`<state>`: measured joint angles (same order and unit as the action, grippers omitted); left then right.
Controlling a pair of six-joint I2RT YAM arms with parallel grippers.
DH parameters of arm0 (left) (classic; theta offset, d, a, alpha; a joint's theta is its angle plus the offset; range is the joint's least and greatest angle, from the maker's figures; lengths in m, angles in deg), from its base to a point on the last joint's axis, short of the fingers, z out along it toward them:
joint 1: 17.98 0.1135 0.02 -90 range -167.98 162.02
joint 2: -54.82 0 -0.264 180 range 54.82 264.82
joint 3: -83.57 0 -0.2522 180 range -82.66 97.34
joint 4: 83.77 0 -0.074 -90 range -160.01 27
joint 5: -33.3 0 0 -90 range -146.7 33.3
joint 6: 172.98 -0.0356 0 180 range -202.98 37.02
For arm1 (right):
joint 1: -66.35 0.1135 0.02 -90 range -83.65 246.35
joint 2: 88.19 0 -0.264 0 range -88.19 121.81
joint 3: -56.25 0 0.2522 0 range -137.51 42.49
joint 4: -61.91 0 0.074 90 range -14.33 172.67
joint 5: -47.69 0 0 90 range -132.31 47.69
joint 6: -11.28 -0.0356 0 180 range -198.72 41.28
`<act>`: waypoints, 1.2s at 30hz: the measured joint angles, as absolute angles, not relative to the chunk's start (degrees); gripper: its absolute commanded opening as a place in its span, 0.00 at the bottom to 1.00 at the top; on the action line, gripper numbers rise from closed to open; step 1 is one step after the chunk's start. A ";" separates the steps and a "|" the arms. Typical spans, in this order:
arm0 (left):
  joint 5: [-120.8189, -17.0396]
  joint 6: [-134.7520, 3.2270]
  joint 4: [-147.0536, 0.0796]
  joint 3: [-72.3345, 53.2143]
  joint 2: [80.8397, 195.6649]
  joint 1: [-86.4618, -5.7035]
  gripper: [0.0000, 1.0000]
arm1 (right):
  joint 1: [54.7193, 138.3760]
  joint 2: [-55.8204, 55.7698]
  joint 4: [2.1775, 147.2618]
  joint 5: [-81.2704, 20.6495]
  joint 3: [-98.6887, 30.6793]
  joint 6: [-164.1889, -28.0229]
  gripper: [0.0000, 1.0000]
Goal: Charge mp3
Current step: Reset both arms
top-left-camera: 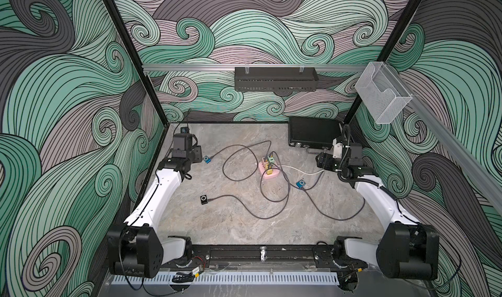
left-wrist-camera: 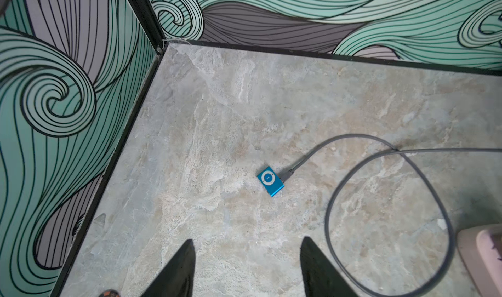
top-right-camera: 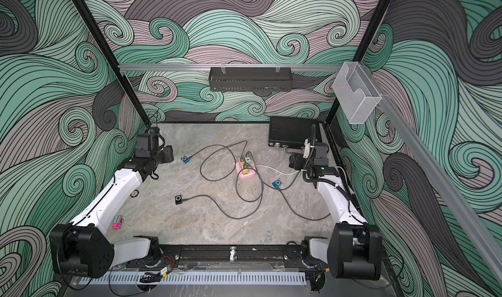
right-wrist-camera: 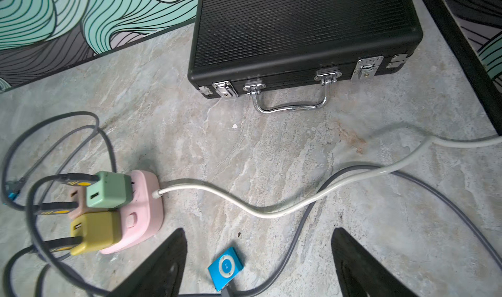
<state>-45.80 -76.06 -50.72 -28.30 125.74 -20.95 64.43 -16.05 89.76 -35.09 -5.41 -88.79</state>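
Surface point(top-left-camera: 231, 227): marbled grey, with three players lying flat on it, control wheels up, each with a grey cable plugged in.

Left blue mp3 player point(top-left-camera: 207, 159): far left of the surface, just right of the left arm's wrist. Its long axis runs left-far to right-near. The plugged edge points right and slightly far, and its cable point(left-wrist-camera: 307, 159) leaves that way before looping round.

Black mp3 player point(top-left-camera: 204, 199): left of centre, nearer than the blue one. The plugged edge faces right and its cable runs off to the right.

Right blue mp3 player point(top-left-camera: 300, 184): right of centre. The plugged end points near and slightly right.

Pink power strip point(top-left-camera: 269, 173): mid-surface, between the two blue players. It carries a green charger point(right-wrist-camera: 108, 189), a yellow charger point(right-wrist-camera: 95, 231) and a tan charger point(right-wrist-camera: 77, 203), each with a cable plugged in. A white cord point(right-wrist-camera: 244, 208) runs from the strip to the right.

Black case point(right-wrist-camera: 298, 29): closed, in the far right corner.

Left tool point(left-wrist-camera: 247, 240): jaws apart, nothing between them, above bare surface and clear of the left blue player.

Right tool point(right-wrist-camera: 259, 230): jaws wide apart and gripping nothing. The right blue player lies on the surface below it, untouched.
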 measured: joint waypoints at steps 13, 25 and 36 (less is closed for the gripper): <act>-49.37 -76.09 -72.94 -46.31 126.42 -15.48 0.99 | 63.97 -10.76 73.58 -40.09 3.35 -86.19 0.87; -49.76 -75.21 -87.02 -51.03 132.38 -12.09 0.99 | 63.80 -8.86 56.99 -44.40 10.37 -85.29 0.90; -51.75 -74.97 -96.59 -52.43 138.24 -11.22 0.99 | 64.30 -4.99 37.06 -43.76 19.68 -82.16 0.99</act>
